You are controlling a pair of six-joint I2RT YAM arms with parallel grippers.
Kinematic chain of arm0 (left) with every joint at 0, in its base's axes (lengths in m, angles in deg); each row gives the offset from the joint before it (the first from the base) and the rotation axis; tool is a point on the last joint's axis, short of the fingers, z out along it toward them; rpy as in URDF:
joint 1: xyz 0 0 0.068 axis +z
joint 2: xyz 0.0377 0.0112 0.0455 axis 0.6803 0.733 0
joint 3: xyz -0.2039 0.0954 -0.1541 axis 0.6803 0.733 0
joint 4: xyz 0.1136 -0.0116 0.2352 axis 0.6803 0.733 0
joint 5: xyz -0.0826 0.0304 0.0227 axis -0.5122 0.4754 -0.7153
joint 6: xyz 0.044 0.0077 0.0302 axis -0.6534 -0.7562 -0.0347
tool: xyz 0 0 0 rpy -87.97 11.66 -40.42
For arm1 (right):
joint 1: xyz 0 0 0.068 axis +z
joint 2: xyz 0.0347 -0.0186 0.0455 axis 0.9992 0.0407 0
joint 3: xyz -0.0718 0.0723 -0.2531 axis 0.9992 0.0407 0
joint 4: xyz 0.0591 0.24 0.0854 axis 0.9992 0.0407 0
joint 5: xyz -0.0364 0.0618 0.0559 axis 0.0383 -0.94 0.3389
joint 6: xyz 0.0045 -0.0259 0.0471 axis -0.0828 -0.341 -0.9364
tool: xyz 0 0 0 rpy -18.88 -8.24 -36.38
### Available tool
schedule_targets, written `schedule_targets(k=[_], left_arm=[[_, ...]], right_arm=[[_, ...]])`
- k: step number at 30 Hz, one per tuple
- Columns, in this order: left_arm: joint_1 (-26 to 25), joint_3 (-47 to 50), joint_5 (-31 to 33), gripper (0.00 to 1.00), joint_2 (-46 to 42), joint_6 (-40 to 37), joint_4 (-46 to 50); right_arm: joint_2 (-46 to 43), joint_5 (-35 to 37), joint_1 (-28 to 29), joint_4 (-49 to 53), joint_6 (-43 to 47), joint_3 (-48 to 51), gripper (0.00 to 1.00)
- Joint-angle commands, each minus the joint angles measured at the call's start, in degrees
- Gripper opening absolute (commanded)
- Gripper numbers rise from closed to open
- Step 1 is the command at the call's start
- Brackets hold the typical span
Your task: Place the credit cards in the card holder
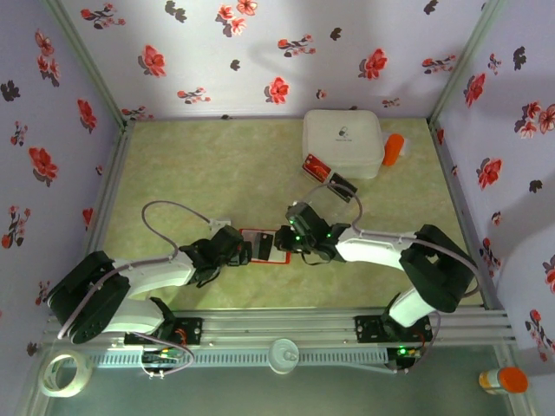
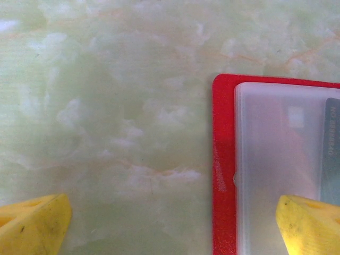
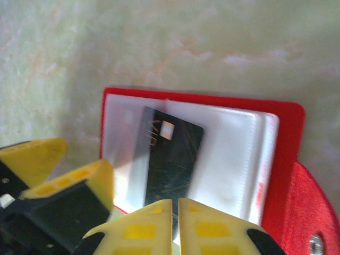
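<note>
The card holder point(image 1: 270, 245) lies open on the table between the two arms, red-bordered with pale pockets point(image 3: 234, 154). My right gripper point(image 3: 175, 212) is shut on the near edge of a dark credit card point(image 3: 172, 154), which lies slanted over the holder's left pocket. My left gripper point(image 2: 170, 228) is open wide at the holder's left edge point(image 2: 223, 159), with one yellow fingertip point(image 2: 311, 223) over the pale pocket and the other on bare table. A red credit card point(image 1: 316, 166) and a dark credit card point(image 1: 343, 185) lie farther back on the table.
A white square box point(image 1: 342, 143) stands at the back right with an orange object point(image 1: 394, 149) beside it. A tape roll point(image 1: 65, 373) and an orange-capped bottle point(image 1: 503, 380) sit outside the rail. Flowered walls enclose the table.
</note>
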Motion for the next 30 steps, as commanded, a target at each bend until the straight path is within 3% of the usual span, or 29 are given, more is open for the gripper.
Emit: schedule_targets(k=[1,18,30], left_arm=[[0.4,1.8,1.2,1.00,-0.4,1.7,3.2],[0.4,1.9,1.2,1.00,-0.9,1.7,3.3],[2.8,-0.1,2.0,1.00,-6.9,0.7,8.0]], right_arm=[[2.1,0.0,-0.1,5.6,4.3,-3.1,0.09],[16.1,-1.8,2.2,5.4,4.8,-11.2,0.05],[17.9,-2.3,3.3,6.7,5.1,-14.5,0.04]])
